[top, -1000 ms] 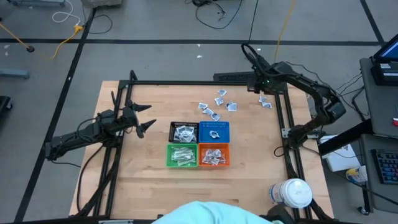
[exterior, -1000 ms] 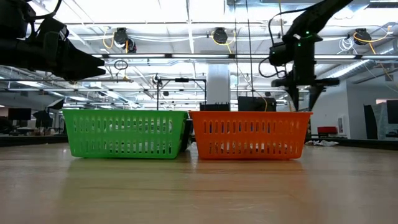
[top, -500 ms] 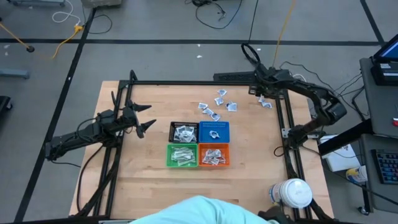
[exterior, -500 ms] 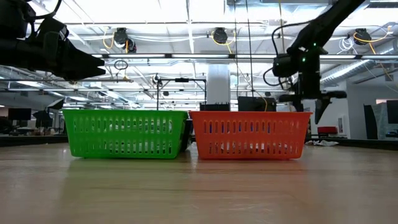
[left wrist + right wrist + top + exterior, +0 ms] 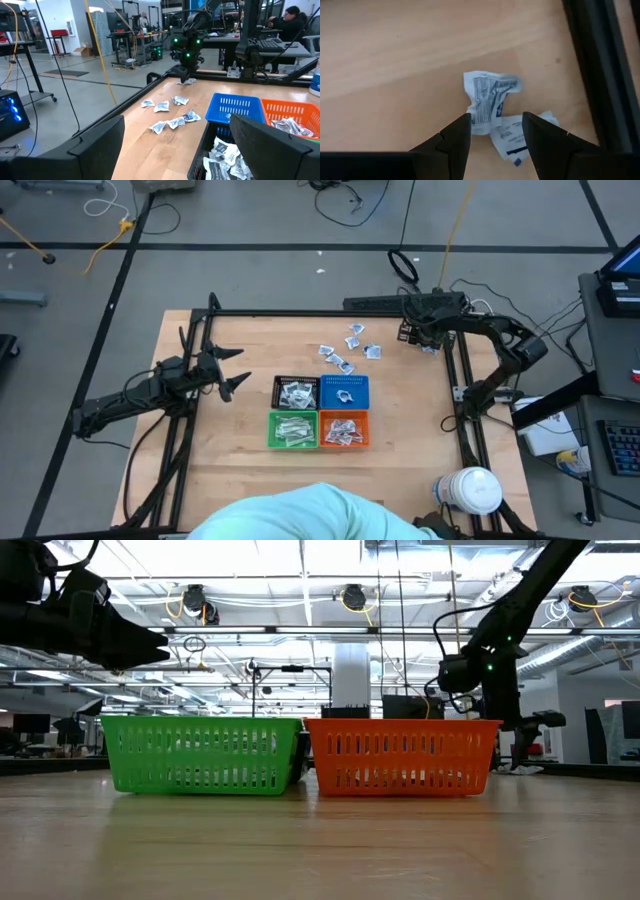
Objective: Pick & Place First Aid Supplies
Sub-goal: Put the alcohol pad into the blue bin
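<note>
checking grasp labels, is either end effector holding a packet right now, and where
Nothing is held. The right end effector hangs open over two packets; the left end effector waits open.

I work in a big open robotics lab: grey concrete floor (image 5: 250, 220) taped with black lines and strewn with cables (image 5: 345, 200), strip lights and ducts (image 5: 345, 597) overhead. Beyond my table (image 5: 145, 145) stand more benches (image 5: 130, 40) with gear, and a person (image 5: 289, 22) sits at one

A grey concrete floor (image 5: 250, 275) crossed by dark tape lines and loose cables (image 5: 340, 200) surrounds the wooden table (image 5: 250, 480), while beyond it stand workbenches (image 5: 135, 37) under ceiling lights (image 5: 270, 555) and exposed pipes.
</note>
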Tool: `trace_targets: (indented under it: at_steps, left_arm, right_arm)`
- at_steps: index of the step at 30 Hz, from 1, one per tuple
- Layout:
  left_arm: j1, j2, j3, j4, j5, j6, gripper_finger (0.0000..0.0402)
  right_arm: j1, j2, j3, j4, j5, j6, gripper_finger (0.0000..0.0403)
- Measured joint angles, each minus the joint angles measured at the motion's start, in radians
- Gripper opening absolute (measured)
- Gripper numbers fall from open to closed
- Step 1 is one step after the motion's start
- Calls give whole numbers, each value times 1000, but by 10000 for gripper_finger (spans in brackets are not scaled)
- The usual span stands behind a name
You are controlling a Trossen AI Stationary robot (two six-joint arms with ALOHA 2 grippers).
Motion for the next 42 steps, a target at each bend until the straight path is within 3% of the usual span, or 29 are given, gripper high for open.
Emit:
trace_targets:
  at_steps: [7,22,42]
  left_arm:
    - [0,0,0,0,0,0,365]
    - [0,0,0,0,0,0,365]
    - [0,0,0,0,0,0,365]
  right_arm:
    - [-8,28,-4,42,-25,-28,156]
    - [-15,28,-4,63,-25,-86,8]
    - [-12,-154,75,-46,-22,-178,5]
